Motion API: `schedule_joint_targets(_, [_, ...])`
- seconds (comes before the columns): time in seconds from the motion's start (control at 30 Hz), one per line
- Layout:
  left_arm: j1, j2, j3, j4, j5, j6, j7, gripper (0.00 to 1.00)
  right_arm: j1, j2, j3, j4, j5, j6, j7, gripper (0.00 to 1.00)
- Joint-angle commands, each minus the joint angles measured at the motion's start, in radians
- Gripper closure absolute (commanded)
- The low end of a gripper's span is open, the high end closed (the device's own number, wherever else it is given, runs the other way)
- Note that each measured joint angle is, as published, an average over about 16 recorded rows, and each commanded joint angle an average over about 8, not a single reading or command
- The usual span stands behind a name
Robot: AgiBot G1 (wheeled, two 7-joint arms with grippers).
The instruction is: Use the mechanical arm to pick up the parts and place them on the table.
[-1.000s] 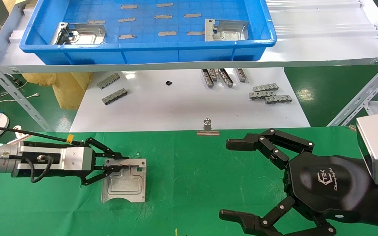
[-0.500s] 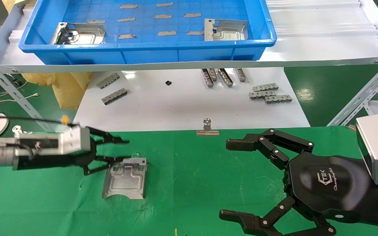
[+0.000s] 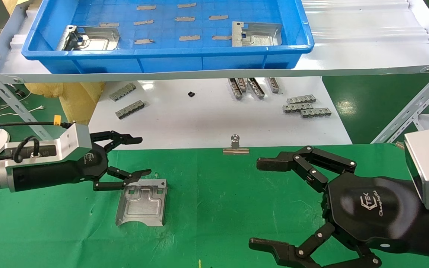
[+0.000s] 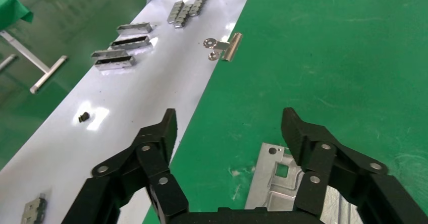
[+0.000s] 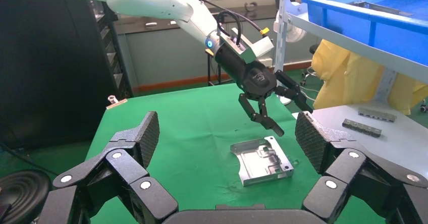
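Note:
A shiny silver stamped part lies flat on the green cloth table, free of any gripper. It also shows in the left wrist view and the right wrist view. My left gripper is open and empty, raised just above the part's far left corner. It also shows in the right wrist view. My right gripper is open and empty, hovering over the right side of the cloth. Two more parts lie in the blue tray.
The blue tray sits on a raised shelf at the back. Several small grey ribbed bars lie on the white tabletop. A silver binder clip holds the cloth's far edge. A slanted metal strut stands at right.
My left gripper has let go of the part, opened, and lifted back and up toward the cloth's far edge. The part now rests on the cloth. The right arm has not moved.

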Motion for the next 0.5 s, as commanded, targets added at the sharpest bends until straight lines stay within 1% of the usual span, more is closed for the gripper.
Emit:
schedule_joint_targets(0.03, [-0.003, 0.001, 0.004, 0.001, 0.005, -0.002, 0.007, 0.0, 0.0, 0.0, 0.0, 0.0, 0.0, 0.0, 0.0, 0.0])
schedule_joint_targets(0.2, [0.026, -0.017, -0.015, -0.063, -0.012, -0.005, -0.035, 0.0, 0.0, 0.0, 0.0, 0.0, 0.0, 0.0, 0.0, 0.0])
schedule_joint_targets(0.5, [0.116, -0.073, -0.074, -0.264, -0.068, -0.016, -0.168, 0.0, 0.0, 0.0, 0.0, 0.0, 0.0, 0.0, 0.0, 0.0])
